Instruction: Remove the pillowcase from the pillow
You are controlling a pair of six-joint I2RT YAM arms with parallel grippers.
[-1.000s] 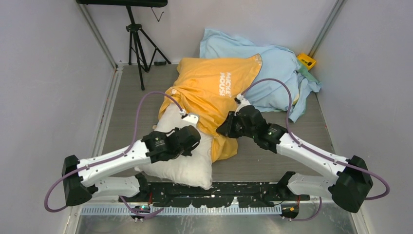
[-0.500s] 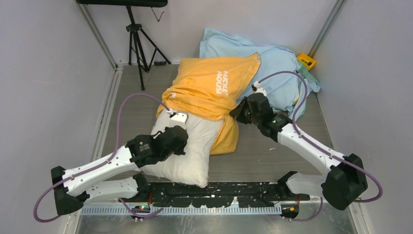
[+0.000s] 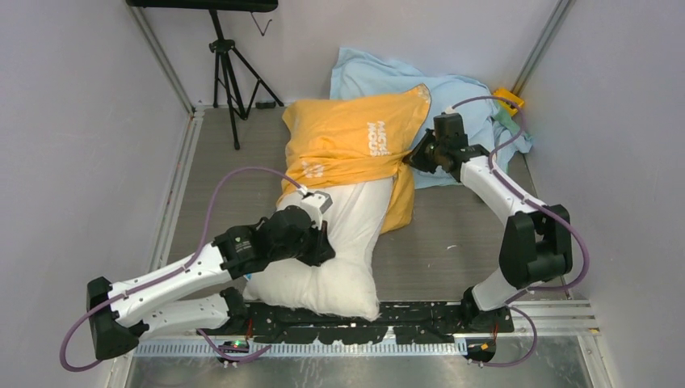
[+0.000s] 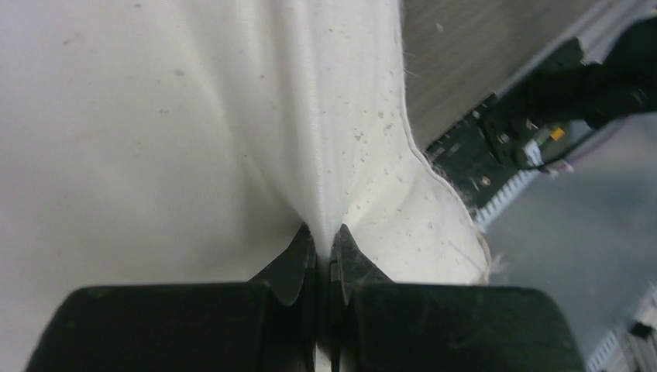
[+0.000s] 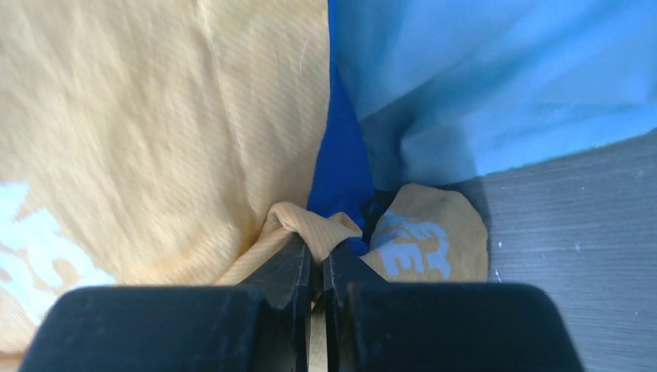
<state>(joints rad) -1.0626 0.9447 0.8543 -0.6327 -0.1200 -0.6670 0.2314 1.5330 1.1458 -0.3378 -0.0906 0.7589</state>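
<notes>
Your pillowcase (image 3: 355,141) now covers only the far half of the pillow (image 3: 331,267), which lies between both arms, with more white bared than a second ago. Your left gripper (image 4: 324,234), arm low and bent, clamps pillow fabric. Your right gripper (image 5: 318,249), arm stretched far, pinches an orange fold.
</notes>
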